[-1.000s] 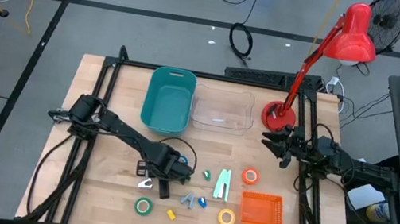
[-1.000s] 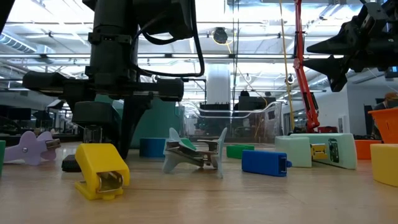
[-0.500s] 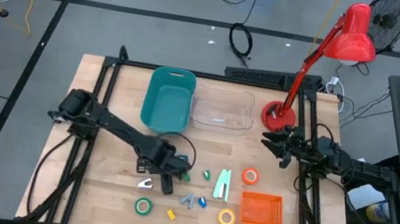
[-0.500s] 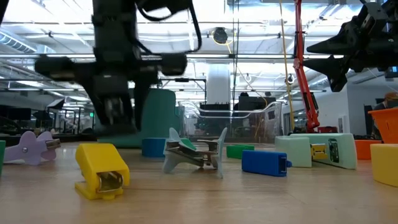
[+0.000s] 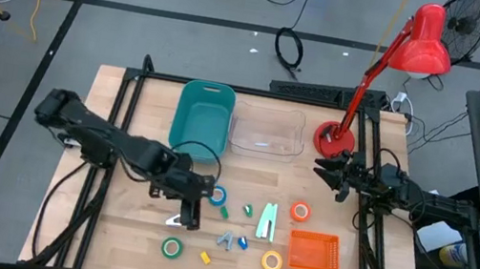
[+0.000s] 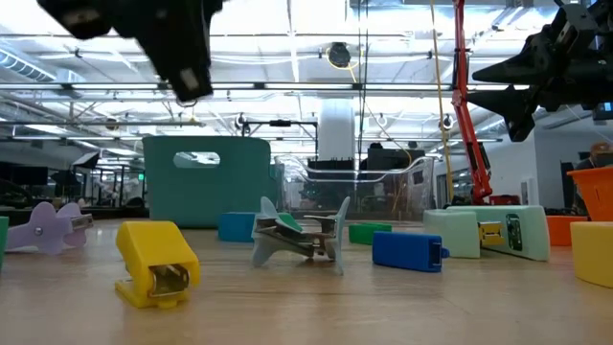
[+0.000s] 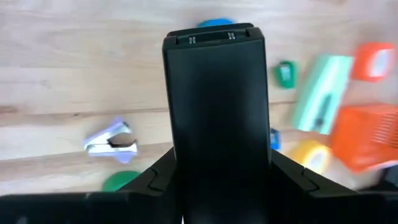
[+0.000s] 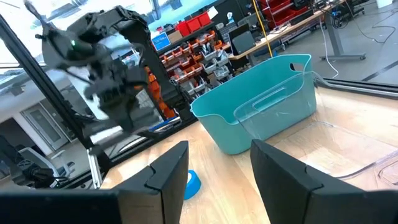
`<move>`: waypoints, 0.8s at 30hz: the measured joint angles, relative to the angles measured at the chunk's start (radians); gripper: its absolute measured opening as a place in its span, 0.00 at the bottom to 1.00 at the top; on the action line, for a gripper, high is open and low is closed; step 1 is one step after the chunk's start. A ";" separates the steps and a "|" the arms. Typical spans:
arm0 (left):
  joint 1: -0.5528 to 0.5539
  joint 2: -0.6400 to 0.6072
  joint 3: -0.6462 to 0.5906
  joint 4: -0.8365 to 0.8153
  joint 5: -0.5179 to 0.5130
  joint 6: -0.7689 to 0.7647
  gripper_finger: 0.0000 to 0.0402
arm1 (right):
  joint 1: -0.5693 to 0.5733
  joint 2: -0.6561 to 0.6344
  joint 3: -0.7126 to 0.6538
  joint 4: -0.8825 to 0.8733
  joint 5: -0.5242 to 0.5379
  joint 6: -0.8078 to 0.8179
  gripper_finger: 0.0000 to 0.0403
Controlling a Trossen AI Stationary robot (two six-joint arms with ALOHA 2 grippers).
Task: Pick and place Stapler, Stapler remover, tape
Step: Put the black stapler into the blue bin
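Observation:
My left gripper (image 5: pixel 187 204) hangs above the table's middle, shut on a black stapler (image 7: pixel 216 106). In the low view it is a dark blur at the top left (image 6: pixel 180 53). On the table below lie a blue tape roll (image 5: pixel 218 195), a green one (image 5: pixel 171 247), a yellow one (image 5: pixel 272 261) and an orange-red one (image 5: pixel 300 212). A mint-green stapler (image 5: pixel 266 220) lies on its side. A lilac staple remover (image 5: pixel 176 221) and a grey one (image 5: pixel 225 240) lie close by. My right gripper (image 5: pixel 329 171) waits open at the table's right edge. My left gripper pinches the black stapler by its two long sides (image 7: pixel 176 163), one finger (image 7: pixel 155 183) on each side near the end closest to the wrist. The fingers slant downward and lie along the stapler. The stapler sticks out beyond the fingers, lifted clear of the table.
A teal bin (image 5: pixel 203 119) and a clear bin (image 5: pixel 267 131) stand side by side at the far edge. An orange basket (image 5: pixel 311 251) sits at the near right. A red desk lamp (image 5: pixel 331 137) stands at the far right. Small yellow (image 5: pixel 205 257), blue (image 5: pixel 242 243) and green (image 5: pixel 223 211) pieces lie scattered.
My left gripper has risen from table level with the black stapler, drawing back a little toward the table's left edge and tipping. The stapler now hangs clear of the table, and the blue tape roll shows uncovered.

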 joint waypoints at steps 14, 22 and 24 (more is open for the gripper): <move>0.106 -0.078 0.050 0.102 -0.365 0.116 0.39 | 0.000 0.000 0.000 -0.001 0.001 -0.002 0.42; 0.343 -0.078 0.101 0.090 -0.375 0.384 0.39 | 0.000 0.000 0.000 -0.003 0.003 -0.002 0.42; 0.412 -0.077 0.107 0.078 -0.344 0.454 0.39 | 0.000 0.000 0.000 -0.002 0.003 -0.002 0.42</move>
